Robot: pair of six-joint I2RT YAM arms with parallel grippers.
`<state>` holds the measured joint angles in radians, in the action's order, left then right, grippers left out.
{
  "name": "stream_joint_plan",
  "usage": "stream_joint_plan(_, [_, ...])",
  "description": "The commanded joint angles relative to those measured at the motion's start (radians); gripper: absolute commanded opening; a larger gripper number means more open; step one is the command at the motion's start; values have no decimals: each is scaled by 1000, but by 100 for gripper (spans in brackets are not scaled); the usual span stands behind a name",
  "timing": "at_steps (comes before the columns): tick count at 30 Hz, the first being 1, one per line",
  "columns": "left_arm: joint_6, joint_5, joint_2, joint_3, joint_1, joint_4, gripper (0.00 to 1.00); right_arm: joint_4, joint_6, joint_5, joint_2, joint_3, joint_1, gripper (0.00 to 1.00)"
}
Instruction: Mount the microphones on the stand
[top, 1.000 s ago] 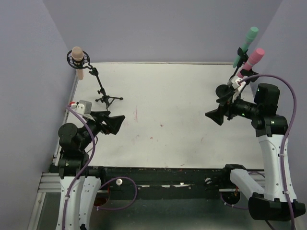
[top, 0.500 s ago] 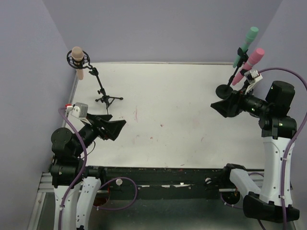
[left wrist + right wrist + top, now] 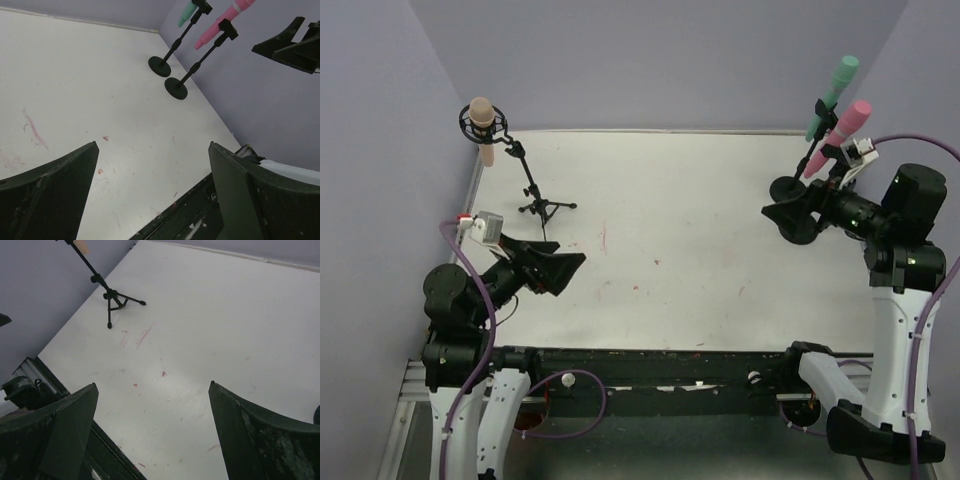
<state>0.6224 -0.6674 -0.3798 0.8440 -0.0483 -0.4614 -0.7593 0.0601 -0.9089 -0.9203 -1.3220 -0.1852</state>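
A pale peach microphone (image 3: 481, 128) sits in the ring clip of a black tripod stand (image 3: 535, 195) at the back left. At the back right, a mint green microphone (image 3: 832, 95) and a pink microphone (image 3: 842, 132) are each clipped on a slanted round-base stand (image 3: 176, 88). My left gripper (image 3: 560, 266) hovers open over the near left of the table, with nothing between its fingers (image 3: 60, 185). My right gripper (image 3: 786, 213) is open and empty too, just in front of the pink microphone's stand. The right wrist view shows the tripod stand (image 3: 112, 297) far ahead.
The white table (image 3: 680, 220) has faint red marks. Purple walls close it in on the left, back and right. A black rail (image 3: 650, 365) runs along the near edge, with cables below it.
My right gripper has risen. My left arm has pulled slightly toward the near left. Both grippers stay open.
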Motion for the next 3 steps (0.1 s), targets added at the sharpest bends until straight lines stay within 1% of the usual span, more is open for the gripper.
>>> stream_joint_plan(1, [20, -44, -11, 59, -13, -22, 99, 6, -3, -24, -8, -52, -7, 100])
stream_joint_plan(3, [14, -43, -18, 64, -16, -28, 99, 20, 13, -7, -9, -63, -8, 100])
